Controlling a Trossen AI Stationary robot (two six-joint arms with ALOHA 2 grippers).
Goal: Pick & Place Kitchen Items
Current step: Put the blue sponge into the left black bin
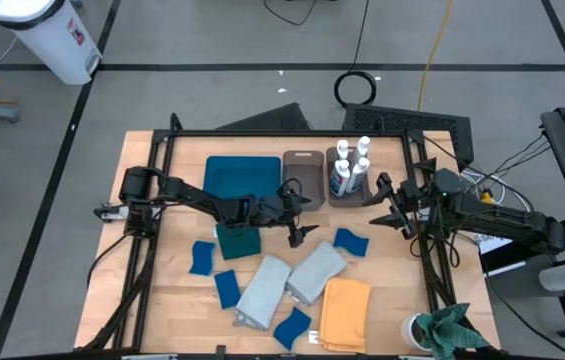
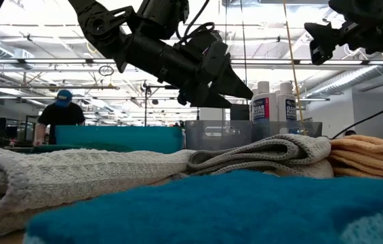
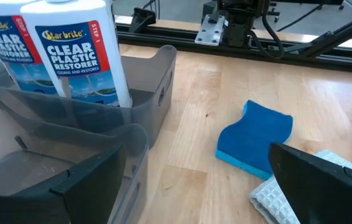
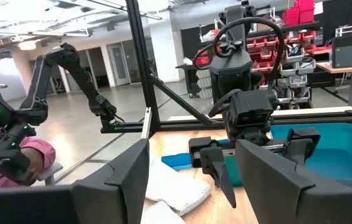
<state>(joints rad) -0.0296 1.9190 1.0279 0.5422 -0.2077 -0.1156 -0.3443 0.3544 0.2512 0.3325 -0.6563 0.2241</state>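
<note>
The left gripper (image 1: 300, 222) hangs above the table near its middle, fingers spread wide and holding nothing (its wrist view shows both dark fingers well apart with bare wood between them). Just beyond it stands an empty bin (image 1: 303, 178), and beside that a second bin (image 1: 347, 199) with white bottles (image 1: 351, 165) upright inside; blue labels show on them in the left wrist view (image 3: 71, 53). A blue sponge (image 1: 351, 240) lies on the wood just beside the gripper, toward the right arm. On the other side of the gripper a dark teal cloth (image 1: 237, 240) sits folded under the left arm, next to the teal tray (image 1: 241, 175).

Nearer the front edge lie two pale grey cloths (image 1: 265, 290) (image 1: 316, 272) side by side and touching, with a mustard cloth (image 1: 346, 312) next to them. Three more sponges are scattered around: one (image 1: 202, 257) beside the teal cloth, one (image 1: 227, 288) by the grey cloths, one (image 1: 292, 327) at the front.

The right gripper (image 1: 386, 204) waits at the table's right side near the bottle bin, raised, jaws parted and empty. A green potted plant sits at the front right corner.

In the low view a person (image 2: 61, 115) shows in the room behind.
</note>
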